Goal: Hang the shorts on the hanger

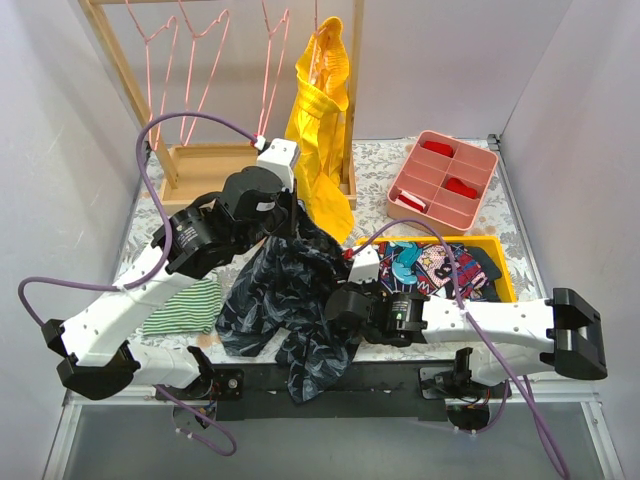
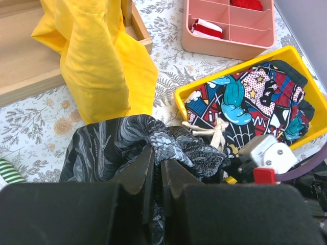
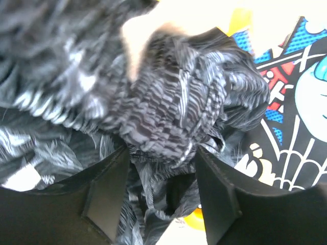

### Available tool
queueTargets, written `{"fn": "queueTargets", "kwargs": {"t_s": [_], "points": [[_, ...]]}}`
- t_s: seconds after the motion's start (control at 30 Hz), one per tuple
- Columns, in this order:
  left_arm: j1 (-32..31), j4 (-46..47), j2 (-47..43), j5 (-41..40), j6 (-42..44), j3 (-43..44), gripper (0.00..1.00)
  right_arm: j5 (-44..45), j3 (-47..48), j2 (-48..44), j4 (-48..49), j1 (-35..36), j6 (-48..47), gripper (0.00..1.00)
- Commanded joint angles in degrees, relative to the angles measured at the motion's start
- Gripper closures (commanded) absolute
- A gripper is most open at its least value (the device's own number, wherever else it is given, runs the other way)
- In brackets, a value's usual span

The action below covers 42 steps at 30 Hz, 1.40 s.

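The shorts [image 1: 275, 290] are dark with a pale leafy print and hang in a bunch over the table's near middle. My left gripper [image 1: 287, 218] is shut on a fold at their top edge and holds it up; in the left wrist view the fingers [image 2: 138, 171] pinch the fabric [image 2: 115, 140], with the white drawstring [image 2: 214, 130] just beyond. My right gripper [image 1: 337, 298] is open, and the gathered waistband [image 3: 173, 117] sits between its fingers [image 3: 110, 191]. Several pink wire hangers [image 1: 205, 60] hang on the wooden rack at the back left, apart from both grippers.
A yellow garment [image 1: 320, 120] hangs from the rack, close behind the left gripper. A yellow bin [image 1: 497, 262] holds a spider-web graphic cloth [image 1: 435, 265] at the right. A pink divided tray [image 1: 442, 180] is at the back right. A green striped cloth [image 1: 185, 305] lies at the left.
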Motion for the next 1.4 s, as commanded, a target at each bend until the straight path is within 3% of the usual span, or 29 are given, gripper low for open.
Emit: {"fn": "queueTargets", "kwargs": {"t_s": [0.0,0.07,0.3,0.5,0.63,0.73,0.9,0.97,1.17,1.37], "points": [[0.2,-2.0,-1.5,-1.1,1.0,2.0,1.0,7.4,-0.4,-2.5,0.0,0.1,5.0,0.47],[0.3,-2.0,-1.9,-1.4,0.9,1.8,1.0,7.6,-1.8,-5.0,1.2,0.0,5.1,0.54],[0.3,-2.7,-2.6,-1.7,0.7,1.9,1.0,4.9,-5.4,-9.0,4.4,-4.6,3.1,0.6],[0.2,-3.6,-5.2,-3.0,-0.2,-0.8,1.0,5.5,-3.7,-13.6,-0.1,-8.7,1.1,0.98],[0.3,-2.5,-9.1,-3.5,-2.6,-7.9,1.0,4.2,1.1,-19.4,-2.1,-13.8,-7.3,0.99],[0.3,-0.4,-11.0,-1.4,-4.0,-10.8,1.0,-4.3,3.7,-21.4,2.0,-18.2,-16.4,0.99],[0.3,0.1,-9.5,0.7,-4.6,-10.5,1.0,-5.7,5.1,-18.9,-3.2,-18.4,-15.5,0.99],[0.3,1.3,-10.1,1.3,-5.4,-12.9,1.0,-5.5,5.9,-19.5,-5.9,-22.6,-15.5,0.99],[1.5,12.8,-15.8,1.8,-15.5,-36.4,1.0,-20.4,8.3,-20.6,-5.6,-41.0,-24.2,0.99],[6.1,26.4,-17.8,4.9,-25.0,-55.8,1.0,-34.8,-5.3,-14.4,2.2,-43.4,-22.7,0.99]]}}
